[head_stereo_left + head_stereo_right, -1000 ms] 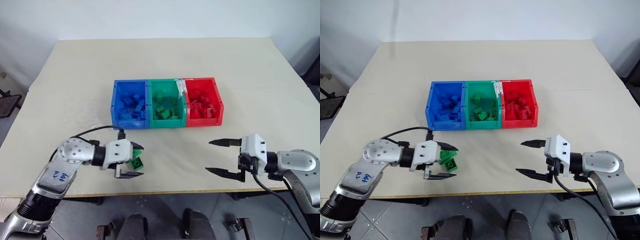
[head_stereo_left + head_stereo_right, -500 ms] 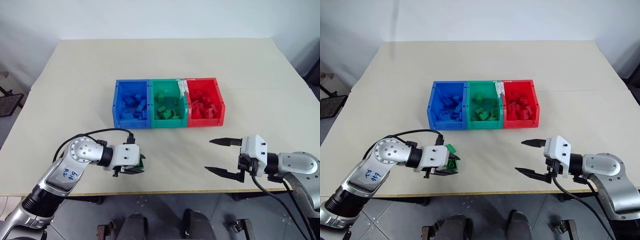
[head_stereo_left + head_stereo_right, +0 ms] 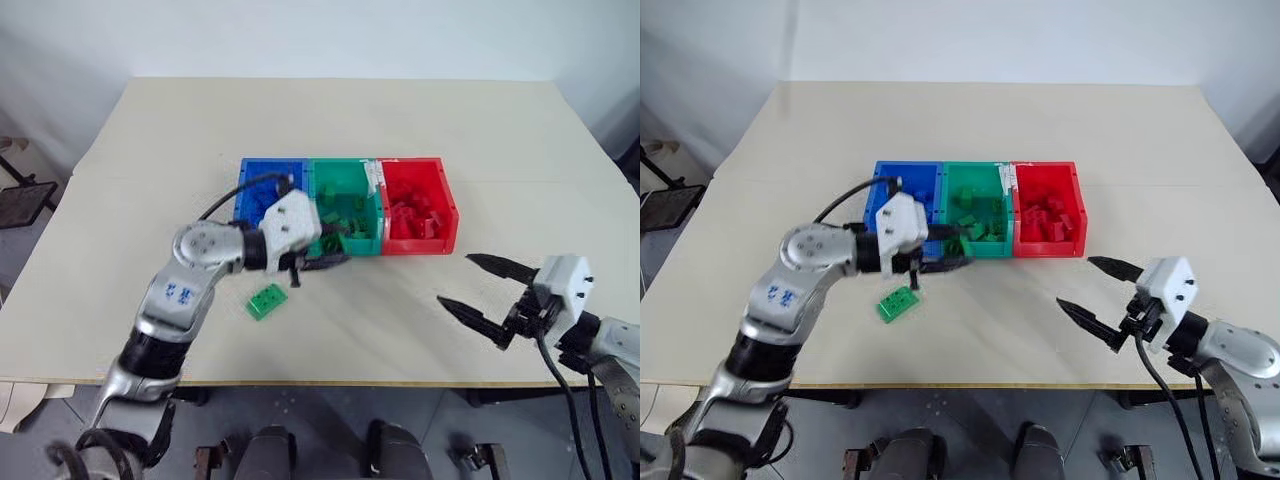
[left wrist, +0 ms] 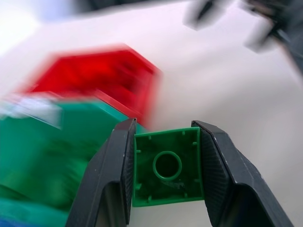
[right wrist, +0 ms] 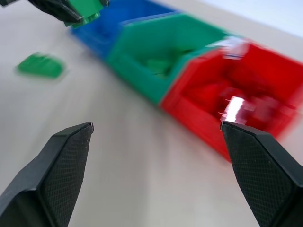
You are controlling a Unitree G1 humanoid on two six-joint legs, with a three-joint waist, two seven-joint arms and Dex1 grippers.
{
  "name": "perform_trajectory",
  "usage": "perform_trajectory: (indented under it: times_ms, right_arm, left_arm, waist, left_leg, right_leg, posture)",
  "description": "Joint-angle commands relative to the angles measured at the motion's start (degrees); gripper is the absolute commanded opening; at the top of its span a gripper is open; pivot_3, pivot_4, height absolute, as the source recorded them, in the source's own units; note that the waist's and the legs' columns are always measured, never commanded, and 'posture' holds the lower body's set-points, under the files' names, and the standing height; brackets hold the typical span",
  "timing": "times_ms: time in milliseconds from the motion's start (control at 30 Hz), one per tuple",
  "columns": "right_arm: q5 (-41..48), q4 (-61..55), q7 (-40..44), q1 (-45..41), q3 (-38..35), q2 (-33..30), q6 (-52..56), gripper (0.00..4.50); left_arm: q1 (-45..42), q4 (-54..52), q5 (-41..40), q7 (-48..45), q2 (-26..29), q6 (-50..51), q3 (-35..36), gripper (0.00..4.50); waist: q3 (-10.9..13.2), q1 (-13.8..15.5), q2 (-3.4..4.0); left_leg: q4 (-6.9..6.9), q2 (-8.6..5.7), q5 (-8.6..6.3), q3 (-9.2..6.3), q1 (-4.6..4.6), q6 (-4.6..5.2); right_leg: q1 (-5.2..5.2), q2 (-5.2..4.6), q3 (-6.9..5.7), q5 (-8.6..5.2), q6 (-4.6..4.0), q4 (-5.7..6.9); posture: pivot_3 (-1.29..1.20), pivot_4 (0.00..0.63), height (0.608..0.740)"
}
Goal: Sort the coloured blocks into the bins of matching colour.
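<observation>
My left gripper [image 3: 330, 260] is shut on a green block [image 4: 166, 172], held above the table just in front of the green bin [image 3: 360, 247]. That bin stands in a row between the blue bin [image 3: 244, 188] and the red bin [image 3: 420, 246], and each holds several blocks of its own colour. A second green block [image 3: 266, 301] lies loose on the table below my left forearm. Over the table's front right, well clear of the bins, my right gripper [image 3: 455, 279] is open with nothing between its fingers.
The beige table [image 3: 330, 120] stretches wide behind and beside the bins. Its front edge [image 3: 340, 383] runs just below both arms. A black cable [image 3: 228, 195] loops from my left wrist over the blue bin.
My left gripper shut on a green block near the front edge, then lifted it forward and right to the green bin. One green block stayed on the table. The camera view shifted.
</observation>
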Motion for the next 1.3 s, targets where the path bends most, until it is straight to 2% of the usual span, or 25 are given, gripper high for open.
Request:
perform_trajectory:
  times_ms: [33,133,233,267,400,533,700,900,1033,1167,1300]
  right_arm:
    - [2.5,-3.3,-6.2,1.2,-6.0,3.0,0.1,4.50]
    - [2.7,-3.4,-7.9,2.8,-8.8,4.0,-0.4,4.50]
    - [2.2,-3.4,-7.0,4.3,-8.9,3.7,-1.1,4.50]
    - [2.1,-3.3,-6.6,4.5,-8.7,3.6,-1.4,4.50]
    - [1.0,-2.3,-4.8,3.9,-6.4,3.2,-2.8,4.50]
    - [-0.8,0.2,0.0,1.3,-1.5,0.6,-3.6,4.50]
    - [-2.4,4.4,7.6,-3.0,4.5,-3.4,-5.0,4.50]
    - [-3.6,8.3,13.8,-13.0,13.0,-4.4,-5.2,4.50]
    - [-4.6,10.9,17.9,-20.7,19.0,-3.3,-5.5,4.50]
    - [-6.1,12.9,20.3,-25.8,23.7,-1.8,-5.6,4.50]
    - [-7.0,15.1,21.6,-27.1,24.6,-1.6,-6.6,4.50]
  left_arm:
    - [-5.0,9.6,4.3,5.5,-3.0,-4.5,-1.0,1.50]
    - [-8.5,17.5,6.5,7.9,-5.4,-8.3,-1.5,1.50]
    - [-10.7,22.8,4.9,8.6,-8.3,-9.7,0.2,1.50]
    - [-11.1,23.8,3.8,7.9,-9.1,-10.6,0.7,2.22]
    - [-11.5,24.3,3.2,6.0,-9.5,-11.3,1.0,3.36]
    - [-7.5,19.1,2.0,3.2,-4.4,-10.9,3.1,4.47]
    - [2.8,10.8,-3.2,-4.9,5.4,-15.3,8.5,4.47]
    - [17.8,-0.1,-11.5,-8.2,17.2,-7.3,19.9,4.47]
    - [33.9,-3.6,-14.4,-16.7,26.9,-7.0,30.5,4.47]
    - [43.8,0.9,-10.2,-18.6,31.1,-13.9,34.7,4.47]
    - [46.6,-2.0,-10.8,-17.1,30.1,-14.4,35.1,4.47]
  waist:
    - [0.0,0.0,0.00]
    - [0.0,0.0,0.00]
    - [0.0,0.0,-0.01]
    - [0.0,0.0,-0.01]
    - [0.0,-0.1,-0.01]
    - [0.0,-1.3,0.02]
    - [0.0,-2.1,0.02]
    - [0.0,-2.7,0.01]
    - [0.0,-2.7,-0.02]
    - [0.0,-2.9,0.02]
    - [0.1,-1.5,0.01]
  left_leg:
    - [0.00,0.00,0.00,0.00,-0.01,0.00]
    - [0.00,-0.03,-0.02,0.05,-0.02,0.04]
    - [-0.02,-0.03,-0.03,0.06,-0.03,0.06]
    - [-0.02,-0.03,-0.04,0.07,-0.03,0.08]
    - [-0.02,-0.03,-0.05,0.09,-0.04,0.10]
    - [-0.06,-0.03,-0.05,0.10,-0.01,0.10]
    - [-0.21,0.00,-0.05,0.10,0.12,0.10]
    - [-0.19,0.04,-0.06,0.07,0.11,0.09]
    - [-0.13,0.03,-0.10,0.01,0.07,0.07]
    - [-0.26,0.12,-0.14,0.13,0.16,0.02]
    - [-0.14,0.12,-0.17,0.10,0.06,0.04]
  right_leg:
    - [0.00,0.01,-0.01,0.00,0.00,-0.02]
    - [-0.01,0.00,0.02,0.00,0.01,-0.07]
    - [-0.01,0.00,0.02,0.01,0.02,-0.11]
    - [-0.01,0.00,0.02,0.01,0.02,-0.13]
    - [-0.02,0.00,0.03,0.01,0.03,-0.14]
    - [-0.02,0.00,0.06,0.01,0.03,-0.12]
    - [-0.04,0.00,0.06,0.01,0.03,-0.07]
    - [-0.03,0.00,0.06,0.01,0.04,-0.08]
    - [-0.02,-0.01,0.05,0.03,0.06,-0.06]
    - [-0.07,0.05,0.04,0.01,0.04,-0.09]
    - [-0.06,0.06,0.04,0.01,0.04,-0.11]
  posture:
    - [0.00,0.150,0.740]
    - [0.00,0.150,0.740]
    - [0.00,0.150,0.740]
    - [0.00,0.150,0.740]
    - [0.00,0.150,0.740]
    - [0.00,0.150,0.740]
    - [0.00,0.150,0.740]
    - [0.00,0.150,0.740]
    - [0.00,0.150,0.740]
    - [0.00,0.150,0.740]
    - [0.00,0.150,0.740]
